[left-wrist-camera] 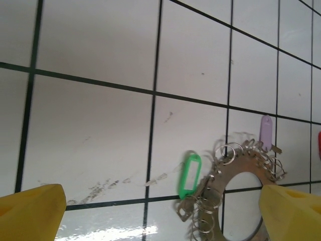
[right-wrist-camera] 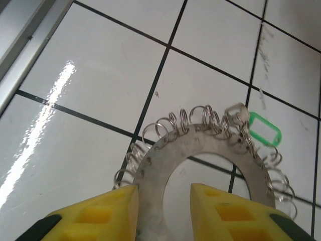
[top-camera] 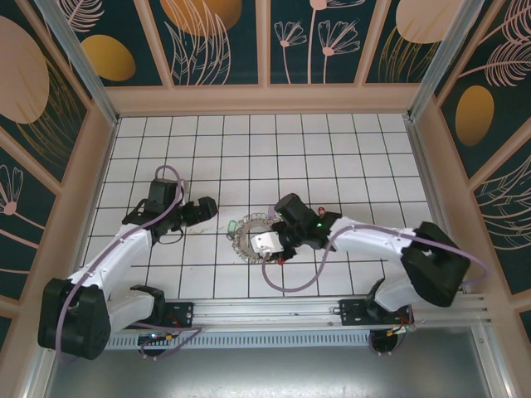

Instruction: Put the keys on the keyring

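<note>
White tiled table [top-camera: 332, 149] with black grid lines. A flat metal keyring [top-camera: 246, 235] lies about midway between the side edges, nearer the near edge. A green key [left-wrist-camera: 190, 174] and a purple key [left-wrist-camera: 266, 131] lie at its rim.

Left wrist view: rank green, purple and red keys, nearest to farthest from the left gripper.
From the left gripper:
1. Green key, at the keyring's left rim.
2. Purple key, at its far rim.
3. Red key, cut off at the right edge.
</note>
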Available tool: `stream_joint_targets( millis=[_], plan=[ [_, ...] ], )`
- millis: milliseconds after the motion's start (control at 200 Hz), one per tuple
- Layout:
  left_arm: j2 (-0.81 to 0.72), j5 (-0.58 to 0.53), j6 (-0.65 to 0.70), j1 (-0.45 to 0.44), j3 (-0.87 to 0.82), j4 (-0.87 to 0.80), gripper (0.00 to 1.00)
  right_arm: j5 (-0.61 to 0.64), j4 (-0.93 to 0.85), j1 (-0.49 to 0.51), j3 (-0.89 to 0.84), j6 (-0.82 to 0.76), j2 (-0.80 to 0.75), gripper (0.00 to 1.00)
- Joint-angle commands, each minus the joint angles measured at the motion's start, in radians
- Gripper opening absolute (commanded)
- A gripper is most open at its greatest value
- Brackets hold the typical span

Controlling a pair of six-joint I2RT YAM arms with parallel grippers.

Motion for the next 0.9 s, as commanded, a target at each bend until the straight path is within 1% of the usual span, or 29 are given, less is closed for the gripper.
stream_joint_targets(
  millis=[0, 45, 135, 180, 335, 415, 561, 891],
  plan=[
    [0.010, 0.023, -0.018, 0.035, -0.028, 0.019, 0.98, -0.024, -0.038, 0.026, 0.069, -0.128, 0.076, 0.32],
    [0.011, 0.028, -0.019, 0.041, -0.034, 0.026, 0.99, -0.012, -0.058, 0.035, 0.100, -0.141, 0.114, 0.31],
    [0.021, 0.035, -0.010, 0.050, -0.038, 0.032, 0.99, 0.035, -0.094, 0.052, 0.148, -0.179, 0.183, 0.27],
    [0.028, 0.034, -0.001, 0.051, -0.037, 0.030, 0.99, 0.057, -0.108, 0.058, 0.164, -0.195, 0.207, 0.26],
    [0.036, 0.032, 0.016, 0.052, -0.038, 0.025, 0.99, 0.102, -0.140, 0.069, 0.185, -0.225, 0.244, 0.28],
    [0.032, 0.033, 0.016, 0.053, -0.038, 0.025, 0.98, 0.101, -0.157, 0.069, 0.187, -0.223, 0.249, 0.29],
    [0.027, 0.031, 0.020, 0.052, -0.039, 0.025, 0.99, 0.087, -0.185, 0.070, 0.187, -0.218, 0.248, 0.33],
    [0.030, 0.030, 0.021, 0.052, -0.038, 0.030, 0.98, 0.104, -0.164, 0.081, 0.177, -0.227, 0.266, 0.36]
  ],
)
